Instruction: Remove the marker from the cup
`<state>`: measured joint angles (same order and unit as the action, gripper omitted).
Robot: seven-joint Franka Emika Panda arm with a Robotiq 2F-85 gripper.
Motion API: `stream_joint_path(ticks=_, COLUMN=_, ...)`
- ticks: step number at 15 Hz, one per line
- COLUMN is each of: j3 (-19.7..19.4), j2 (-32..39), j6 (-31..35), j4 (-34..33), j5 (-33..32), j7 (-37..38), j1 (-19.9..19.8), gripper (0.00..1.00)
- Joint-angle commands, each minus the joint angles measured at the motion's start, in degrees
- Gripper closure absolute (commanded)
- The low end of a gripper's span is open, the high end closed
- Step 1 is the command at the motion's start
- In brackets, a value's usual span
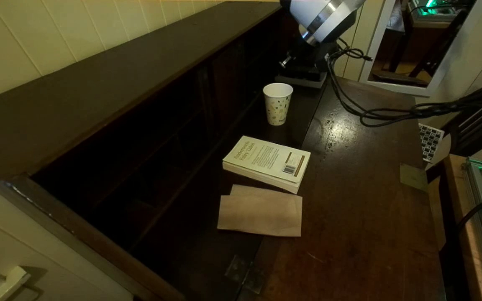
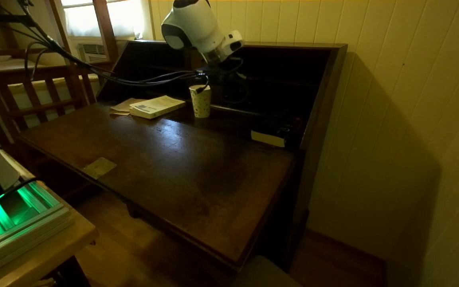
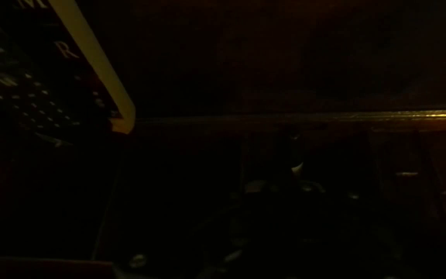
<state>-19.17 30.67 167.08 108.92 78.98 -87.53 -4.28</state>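
Book (image 1: pixel 272 156) near cup (image 1: pixel 278 108) reads "Andersen's Fairy Tales"; can't tell how wide the claw (image 1: pixel 285 62) is

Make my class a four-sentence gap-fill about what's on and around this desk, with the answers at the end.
Rather than lying tipped over, the patterned cup stands ____ on the desk.
Of the cup, the white book and the brown papers, the ____ lies in the middle.
The white book's upward side reads "Andersen's Fairy ____".
In an exterior view, the glow at lower left is coloured ____.

Missing words: upright; white book; Tales; green.
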Motion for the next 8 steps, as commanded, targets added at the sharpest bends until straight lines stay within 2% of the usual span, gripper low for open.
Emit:
stream_joint_path(ticks=1, j3=-4.85, j2=-6.99, j6=-2.45, j4=8.59, j5=-13.2, j7=11.48, j1=3.62, gripper=1.0)
stream_joint_path(ticks=2, j3=-6.08, j2=-8.14, j6=-3.2, j4=9.67, j5=-16.85, j7=14.72, j1=4.17, gripper=1.0)
stream_joint_path(ticks=7, j3=-17.03, j2=-12.82, j6=-11.65, j4=11.98, j5=-34.23, j7=29.3, j1=10.06, gripper=1.0)
stream_joint_path(ticks=8, j3=-18.93, j2=-13.45, j6=-12.37, j4=12.0, j5=-36.97, j7=31.82, j1=11.28, gripper=0.75)
